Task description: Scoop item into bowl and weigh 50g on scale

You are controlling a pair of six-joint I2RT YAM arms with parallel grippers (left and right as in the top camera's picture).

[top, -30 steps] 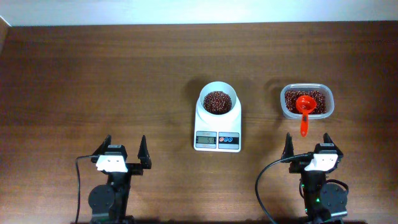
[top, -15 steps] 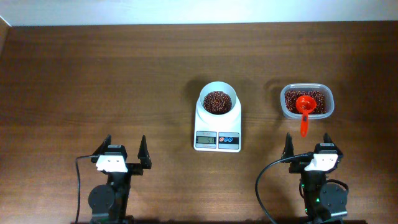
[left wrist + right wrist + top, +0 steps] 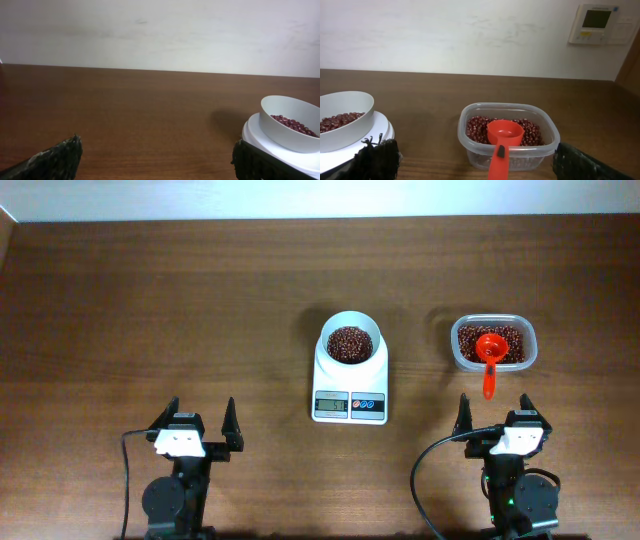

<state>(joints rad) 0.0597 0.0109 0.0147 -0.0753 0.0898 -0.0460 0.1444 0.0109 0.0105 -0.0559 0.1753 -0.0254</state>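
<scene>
Left gripper (image 3: 202,404) sits well above the desk (image 3: 150,300), well to the left of the scale (image 3: 335,387) and nearer the front edge, its two fingers spread wide apart with nothing between them. The right gripper (image 3: 495,402) mirrors it on the other side of the scale, also near the front edge, fingers parted and empty. The scale itself stands at about the middle of the desk, with its grey display and two small buttons turned toward the arms; the digits are too small to read. On the scale's platform, at the end away from the display, rests the white bowl (image 3: 350,318), and a layer of dark reddish-brown beans (image 3: 349,343) lies in its bottom, well below the rim. Right of the scale, apart from it, is a clear plastic tub (image 3: 525,159) holding more of the same beans. A red scoop (image 3: 490,350) lies in that tub, cup facing up on top of the beans and looking empty in the right wrist view. Its handle hangs over the tub's near rim and points toward the right gripper, and the handle's end comes close to the gap between that gripper's fingers without touching either one. From the left wrist camera the bowl and the scale's white platform show at the right edge, just past the right fingertip. On the wall behind the desk — seen only from the right wrist — hangs a small white control panel (image 3: 596,22). A black cable (image 3: 425,470) loops beside the right arm's base.
</scene>
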